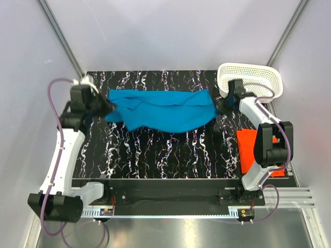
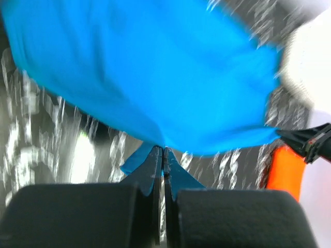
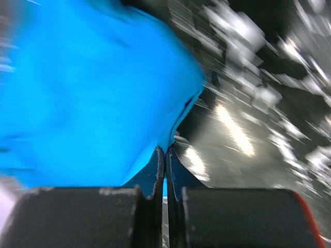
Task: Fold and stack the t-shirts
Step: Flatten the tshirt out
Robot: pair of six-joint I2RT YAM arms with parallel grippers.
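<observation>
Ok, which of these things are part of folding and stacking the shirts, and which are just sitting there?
Part of the job:
- blue t-shirt, pinched at its ends by the left gripper and right gripper
- orange-red t-shirt, lying on the near right

Just sitting there:
- white basket, far right corner
- table, black marbled

From above, the right arm (image 1: pixel 273 142) covers part of the orange-red t-shirt (image 1: pixel 246 149). Both wrist views are smeared: the blue t-shirt (image 2: pixel 155 72) runs off the frame's top, its folds unreadable, and the white basket (image 2: pixel 309 64) is a pale blur cut by the right edge.
</observation>
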